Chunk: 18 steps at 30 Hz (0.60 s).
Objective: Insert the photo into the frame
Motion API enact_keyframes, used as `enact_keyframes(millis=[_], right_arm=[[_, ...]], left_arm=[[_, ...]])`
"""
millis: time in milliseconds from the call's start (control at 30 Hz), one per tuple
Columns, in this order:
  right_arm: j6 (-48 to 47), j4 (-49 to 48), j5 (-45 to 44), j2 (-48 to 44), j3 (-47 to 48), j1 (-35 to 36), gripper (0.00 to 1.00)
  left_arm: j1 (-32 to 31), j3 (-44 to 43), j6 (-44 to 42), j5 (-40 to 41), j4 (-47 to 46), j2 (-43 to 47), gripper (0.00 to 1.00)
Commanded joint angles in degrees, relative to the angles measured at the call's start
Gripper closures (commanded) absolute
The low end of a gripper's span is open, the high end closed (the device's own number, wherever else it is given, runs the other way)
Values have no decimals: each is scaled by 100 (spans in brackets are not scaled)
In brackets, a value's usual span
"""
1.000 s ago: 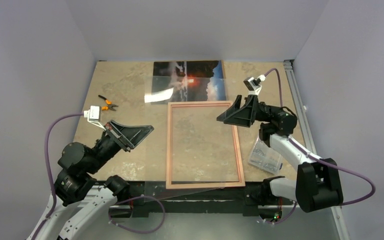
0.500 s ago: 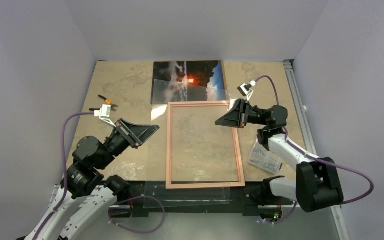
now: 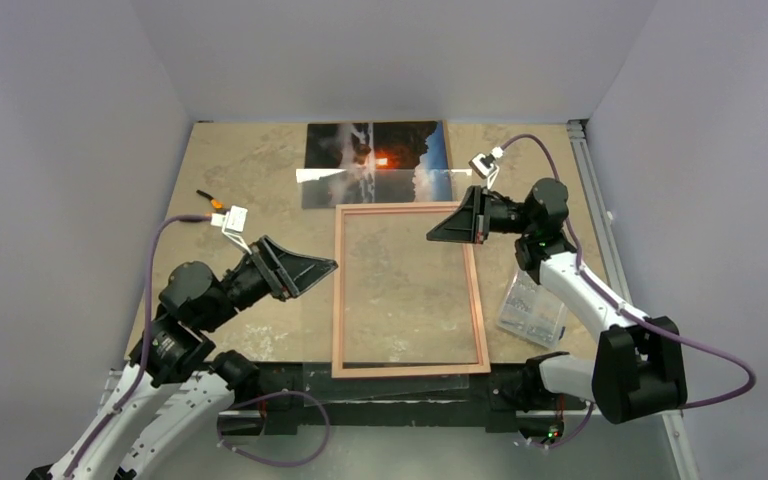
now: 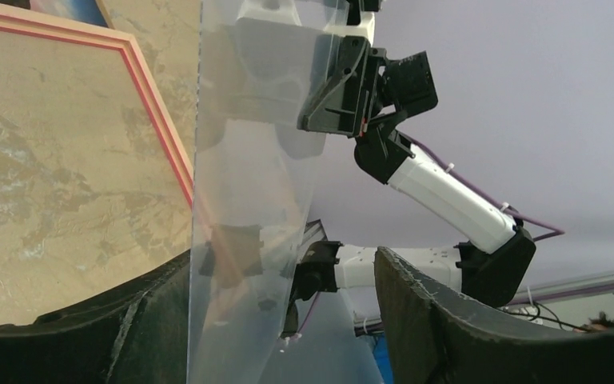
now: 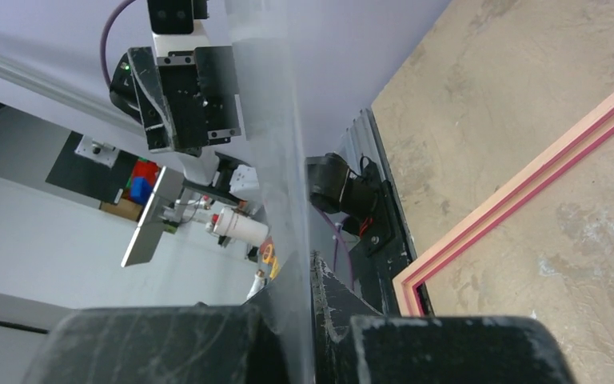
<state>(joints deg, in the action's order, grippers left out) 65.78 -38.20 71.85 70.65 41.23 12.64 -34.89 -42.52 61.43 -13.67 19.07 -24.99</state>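
There is one of each thing on the tan, marble-patterned table (image 3: 250, 160), and two arms.

One glossy rectangular photo (image 3: 375, 160) of a dark landscape with an orange-red sun lies face up at the middle of the far edge. Just beside its near side lies one rectangular frame (image 3: 339, 290) with a narrow pink-tan border. It is flat and runs to the table's near edge, and the tabletop shows through it.

One thin clear transparent sheet (image 4: 248, 200) is held up roughly level between the two grippers.

One small pair of orange-handled pliers (image 3: 210, 199) lies near the left edge. One clear plastic box (image 3: 532, 310) of small pieces lies near the right edge.

The left arm reaches from the near-left corner toward the frame's left side. The left gripper (image 4: 284, 264) has its rough black fingers (image 4: 424, 312) spread wide, and the sheet passes between them close to one finger.

The right arm bends along the right edge and points left over the frame's far-right corner. The right gripper (image 5: 308, 320) has its fingers pressed together, pinching the sheet's edge.
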Motion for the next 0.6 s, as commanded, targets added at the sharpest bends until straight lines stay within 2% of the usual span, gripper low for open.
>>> enact_keyframes(millis=[0, 100, 333, 400, 500, 567], right_arm=[[-221, 169, 74, 7, 439, 7, 100], [-103, 74, 115, 34, 535, 7, 100], [-44, 58, 124, 45, 535, 10, 100], [-96, 53, 70, 52, 427, 10, 94], [-92, -123, -92, 107, 164, 10, 77], [259, -801, -171, 179, -122, 3, 63]], left_arm=[[-10, -122, -378, -469, 97, -214, 30], [-9, -108, -538, -577, 193, -407, 40], [-9, -98, -641, -368, 353, -425, 90], [-13, -94, -577, -199, 363, -289, 100], [-9, -82, -459, -94, 267, -165, 100], [-11, -89, -376, -84, 184, -111, 100]])
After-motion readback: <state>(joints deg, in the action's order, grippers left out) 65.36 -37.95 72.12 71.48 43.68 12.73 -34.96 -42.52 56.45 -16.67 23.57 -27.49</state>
